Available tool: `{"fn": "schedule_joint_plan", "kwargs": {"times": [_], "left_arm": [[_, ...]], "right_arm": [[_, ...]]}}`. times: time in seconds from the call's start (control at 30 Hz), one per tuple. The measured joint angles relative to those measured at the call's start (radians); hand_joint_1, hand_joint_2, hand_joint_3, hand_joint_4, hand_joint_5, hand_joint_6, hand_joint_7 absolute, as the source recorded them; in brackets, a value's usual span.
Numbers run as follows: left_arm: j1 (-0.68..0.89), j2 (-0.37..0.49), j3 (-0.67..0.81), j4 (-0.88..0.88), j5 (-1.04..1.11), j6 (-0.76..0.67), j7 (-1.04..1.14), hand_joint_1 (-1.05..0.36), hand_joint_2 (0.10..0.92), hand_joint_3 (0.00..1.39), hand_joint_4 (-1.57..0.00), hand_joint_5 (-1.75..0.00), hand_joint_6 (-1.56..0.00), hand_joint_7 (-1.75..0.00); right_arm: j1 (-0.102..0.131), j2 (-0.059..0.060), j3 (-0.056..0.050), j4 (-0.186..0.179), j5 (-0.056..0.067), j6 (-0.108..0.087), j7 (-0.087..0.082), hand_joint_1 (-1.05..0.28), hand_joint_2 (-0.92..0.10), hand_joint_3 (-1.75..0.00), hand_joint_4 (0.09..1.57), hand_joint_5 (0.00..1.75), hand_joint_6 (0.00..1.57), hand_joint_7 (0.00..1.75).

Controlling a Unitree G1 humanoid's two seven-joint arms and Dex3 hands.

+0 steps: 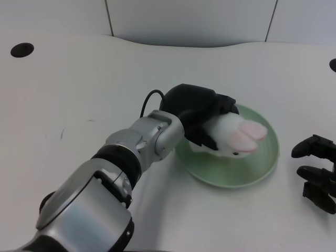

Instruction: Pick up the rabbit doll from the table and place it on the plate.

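Left hand (pixel 202 113) over plate (pixel 262 168), fingers wrapped round rabbit (pixel 236 136). Rabbit white, pink ears pointing right, lying above plate's middle, body half hidden by fingers. Cannot tell if touching plate. Plate pale green, on white table (pixel 79 94). Right hand (pixel 317 173) idle at right edge.

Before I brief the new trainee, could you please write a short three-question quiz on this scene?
1. True or false: the left hand holds the rabbit doll.
2. The doll is over: A) bare table, B) the green plate.
3. What colour are the doll's ears?

Key: 1 true; 2 B; 3 pink.
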Motion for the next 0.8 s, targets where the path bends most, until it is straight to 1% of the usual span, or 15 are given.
{"fn": "schedule_joint_plan", "kwargs": {"times": [0.07,0.1,0.13,0.23,0.37,0.4,0.43,0.47,0.5,0.53,0.57,0.63,0.7,0.73,0.8], "left_arm": [[0.0,0.0,-0.005,0.0,0.012,0.022,0.0,-0.53,0.921,0.2,-0.32,-0.11,-0.43,0.0],[0.0,0.0,-0.005,0.0,0.013,0.031,0.002,-0.61,0.921,0.26,-0.26,-0.07,-0.36,0.0],[0.0,0.0,-0.01,0.0,0.018,0.041,0.008,-0.71,0.921,0.37,-0.19,-0.03,-0.26,0.0],[0.0,0.002,-0.039,0.0,0.044,0.068,0.021,-0.81,0.921,0.51,-0.11,0.0,-0.15,0.0],[-0.001,0.015,-0.072,0.0,0.071,0.066,0.023,-0.85,0.921,0.54,-0.1,0.0,-0.12,0.0],[-0.001,0.02,-0.077,0.0,0.074,0.063,0.024,-0.86,0.921,0.54,-0.09,0.0,-0.12,0.0],[-0.001,0.025,-0.08,0.0,0.074,0.058,0.025,-0.87,0.921,0.54,-0.09,0.0,-0.11,0.0],[-0.001,0.032,-0.081,0.0,0.074,0.05,0.025,-0.88,0.921,0.54,-0.08,0.0,-0.1,0.0],[-0.001,0.04,-0.081,-0.001,0.074,0.043,0.025,-0.89,0.921,0.54,-0.08,0.0,-0.1,0.0],[-0.002,0.048,-0.081,-0.001,0.074,0.036,0.025,-0.91,0.921,0.55,-0.08,0.0,-0.09,0.0],[-0.003,0.057,-0.081,-0.001,0.074,0.025,0.025,-0.93,0.921,0.56,-0.08,0.0,-0.09,0.0],[-0.008,0.078,-0.079,-0.003,0.072,-0.002,0.025,-0.95,0.921,0.58,-0.07,0.0,-0.08,0.0],[-0.017,0.094,-0.074,-0.004,0.066,-0.02,0.027,-0.97,0.921,0.59,-0.08,-0.01,-0.08,0.0],[-0.019,0.102,-0.065,-0.006,0.057,-0.039,0.03,-0.98,0.921,0.6,-0.09,-0.01,-0.09,-0.01],[-0.019,0.124,-0.038,-0.015,0.032,-0.098,0.035,-0.99,0.921,0.59,-0.11,-0.02,-0.1,-0.01]], "right_arm": [[0.0,0.0,0.001,-0.001,0.0,0.0,-0.002,-0.41,-0.92,-0.05,1.33,1.75,0.57,1.75],[0.0,0.0,0.001,-0.002,0.0,0.0,-0.003,-0.4,-0.92,-0.06,1.33,1.75,0.57,1.75],[0.0,0.0,0.002,-0.004,0.0,0.0,-0.003,-0.41,-0.92,-0.06,1.34,1.75,0.6,1.75],[0.0,0.0,0.003,-0.005,0.0,0.0,-0.002,-0.4,-0.92,-0.06,1.35,1.75,0.62,1.75],[0.0,0.0,0.002,-0.004,0.003,-0.001,0.008,-0.39,-0.92,-0.06,1.37,1.75,0.59,1.75],[0.0,0.0,0.002,-0.003,0.003,-0.003,0.009,-0.4,-0.92,-0.07,1.38,1.75,0.63,1.75],[0.0,0.0,0.004,-0.004,0.0,-0.01,0.008,-0.42,-0.92,-0.08,1.39,1.75,0.68,1.75],[0.001,0.0,0.005,-0.004,-0.002,-0.019,0.007,-0.42,-0.92,-0.08,1.38,1.75,0.67,1.75],[0.001,0.0,0.005,-0.004,-0.001,-0.022,0.006,-0.41,-0.92,-0.07,1.37,1.75,0.64,1.75],[0.001,0.0,0.005,-0.004,0.0,-0.019,0.005,-0.39,-0.92,-0.06,1.34,1.75,0.58,1.75],[0.001,0.0,0.004,-0.004,0.003,-0.01,0.005,-0.39,-0.92,-0.05,1.34,1.75,0.58,1.75],[0.001,0.0,0.002,-0.004,0.004,0.016,0.003,-0.4,-0.91,-0.03,1.28,1.75,0.54,1.75],[0.001,0.0,0.002,-0.006,0.005,0.03,-0.002,-0.39,-0.91,-0.03,1.27,1.75,0.51,1.75],[0.001,0.0,0.002,-0.006,0.004,0.031,-0.002,-0.4,-0.92,-0.03,1.28,1.75,0.54,1.75],[0.002,0.0,0.002,-0.008,0.004,0.028,-0.002,-0.4,-0.92,-0.04,1.29,1.75,0.55,1.75]]}}
